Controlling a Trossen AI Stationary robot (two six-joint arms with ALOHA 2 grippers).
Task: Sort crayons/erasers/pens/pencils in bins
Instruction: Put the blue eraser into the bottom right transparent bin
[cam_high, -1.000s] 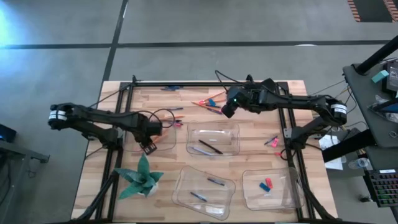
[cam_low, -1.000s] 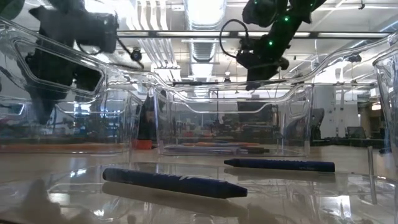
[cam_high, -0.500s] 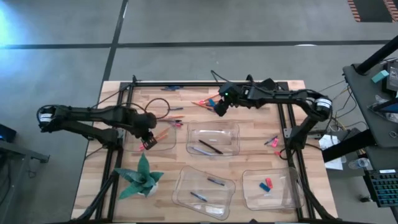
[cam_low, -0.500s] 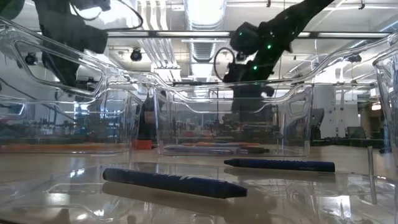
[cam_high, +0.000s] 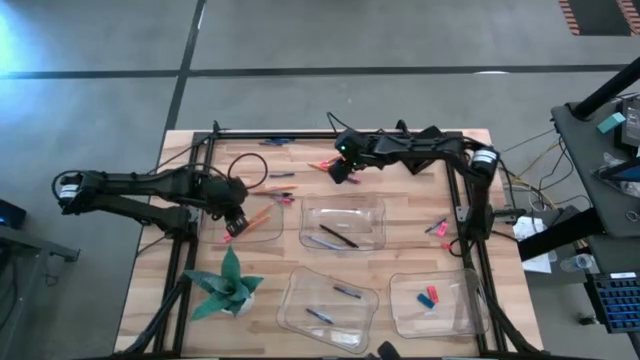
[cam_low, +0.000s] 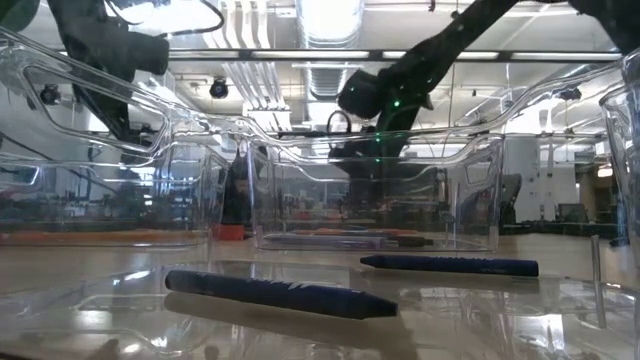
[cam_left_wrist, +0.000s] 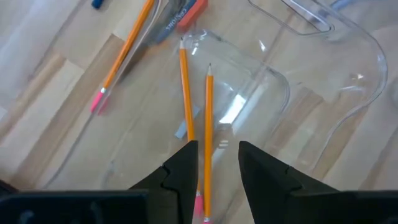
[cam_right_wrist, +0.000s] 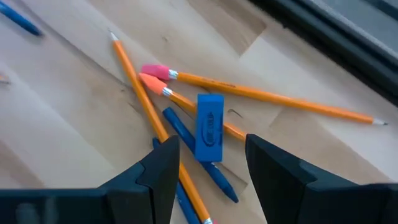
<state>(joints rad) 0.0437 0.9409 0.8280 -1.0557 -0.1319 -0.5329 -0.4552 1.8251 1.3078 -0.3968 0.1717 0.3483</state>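
My left gripper (cam_left_wrist: 217, 149) hangs open over the left clear bin (cam_high: 262, 232). Two orange pencils (cam_left_wrist: 208, 118) lie side by side on that bin's floor, below the fingers. A third orange pencil (cam_left_wrist: 127, 53) lies just outside it. My right gripper (cam_right_wrist: 211, 146) is open above a heap near the table's far edge (cam_high: 330, 165). In that heap, a blue eraser (cam_right_wrist: 209, 127) lies on crossed orange pencils (cam_right_wrist: 261, 96) and blue sticks (cam_right_wrist: 199, 155). Its fingers stand on either side of the eraser, clear of it.
The middle bin (cam_high: 372, 212) holds a dark and a pale stick. The near bin (cam_high: 300, 320) holds blue sticks (cam_low: 280, 292). The near-right bin (cam_high: 460, 310) holds red and blue erasers (cam_high: 430, 296). A green paper plant (cam_high: 228, 285) stands near left. Loose pieces (cam_high: 437, 228) lie at the right and a blue stick (cam_high: 275, 143) at the far edge.
My left gripper has risen above the left bin and tipped further down, still open; the pencils stay in the bin. My right gripper has gone toward the table's left edge and down to the heap of pencils, still open.
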